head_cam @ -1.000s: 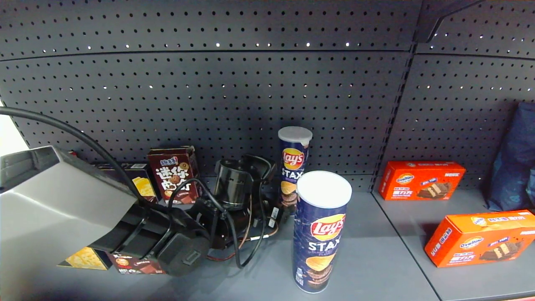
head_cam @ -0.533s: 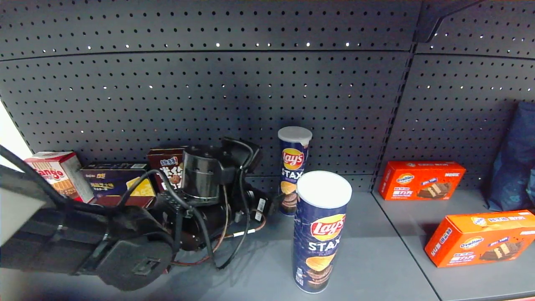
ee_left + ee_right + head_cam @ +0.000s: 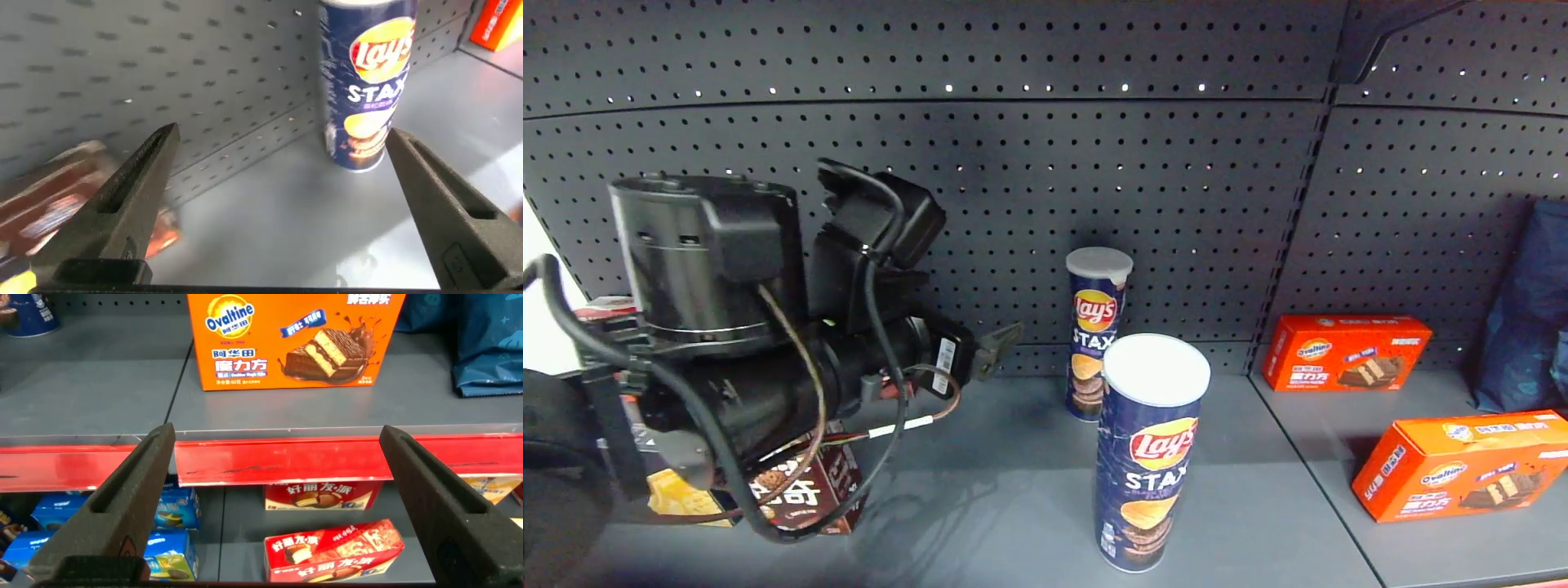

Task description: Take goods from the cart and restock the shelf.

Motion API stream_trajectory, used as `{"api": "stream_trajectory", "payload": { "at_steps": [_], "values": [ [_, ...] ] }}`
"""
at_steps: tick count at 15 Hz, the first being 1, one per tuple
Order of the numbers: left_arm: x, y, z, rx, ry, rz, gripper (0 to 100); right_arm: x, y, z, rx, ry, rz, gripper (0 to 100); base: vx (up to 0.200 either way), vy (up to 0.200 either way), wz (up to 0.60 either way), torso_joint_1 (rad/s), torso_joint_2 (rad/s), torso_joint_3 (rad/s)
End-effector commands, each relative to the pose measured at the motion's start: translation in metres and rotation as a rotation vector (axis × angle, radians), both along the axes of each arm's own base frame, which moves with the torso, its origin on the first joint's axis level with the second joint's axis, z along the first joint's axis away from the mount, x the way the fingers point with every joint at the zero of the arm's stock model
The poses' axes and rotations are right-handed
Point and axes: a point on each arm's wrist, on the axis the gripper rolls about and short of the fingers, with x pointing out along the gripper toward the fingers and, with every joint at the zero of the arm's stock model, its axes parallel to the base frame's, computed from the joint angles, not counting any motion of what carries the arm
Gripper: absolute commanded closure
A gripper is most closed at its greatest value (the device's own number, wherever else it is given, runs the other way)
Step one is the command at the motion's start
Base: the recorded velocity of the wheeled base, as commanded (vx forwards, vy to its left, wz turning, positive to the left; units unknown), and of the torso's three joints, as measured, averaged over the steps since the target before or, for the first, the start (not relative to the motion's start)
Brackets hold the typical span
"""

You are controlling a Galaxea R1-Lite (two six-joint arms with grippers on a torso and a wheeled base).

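The shelf board (image 3: 1258, 490) and pegboard back (image 3: 1094, 163) look like painted metal, matt dark grey and smooth; the red edge strip (image 3: 278, 461) is glossy plastic w/ fine scratches. The front chip can (image 3: 1147, 465) has a glossy printed wrap and a smooth white plastic lid (image 3: 1156, 369), the rear chip can (image 3: 1097, 327) has the same wrap w/ a clearer lid, and the orange boxes (image 3: 1462, 465) are semi-gloss cardboard. The fingers (image 3: 122, 204) of the left gripper (image 3: 282, 135) are matt black, prob. rubber or plastic, as the view is blurred there.
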Motion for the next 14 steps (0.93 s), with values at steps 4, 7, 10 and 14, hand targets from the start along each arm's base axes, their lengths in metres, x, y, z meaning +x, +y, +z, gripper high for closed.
{"api": "stream_trajectory", "payload": {
  "at_steps": [4, 7, 10, 14],
  "values": [
    [-0.058, 0.030, 0.017, -0.010, -0.049, 0.054, 0, -0.006, -0.001, -0.001, -0.006, -0.085, 0.077, 0, 0.000, 0.000, 0.00, 0.000, 0.00, 0.000],
    [-0.066, 0.038, 0.014, -0.014, -0.053, 0.076, 0, -0.012, -0.002, 0.057, 0.010, -0.179, 0.063, 0, 0.000, 0.000, 0.00, 0.000, 0.00, 0.000],
    [-0.066, 0.039, 0.013, -0.019, -0.050, 0.077, 0, 0.027, 0.003, 0.151, -0.021, -0.108, 0.302, 0, 0.000, 0.000, 0.00, 0.000, 0.00, 0.000],
    [-0.065, 0.039, 0.012, -0.019, -0.046, 0.076, 0, 0.085, 0.022, 0.145, -0.144, 0.100, 0.530, 0, 0.000, 0.000, 0.00, 0.000, 0.00, 0.000]
  ]
}}
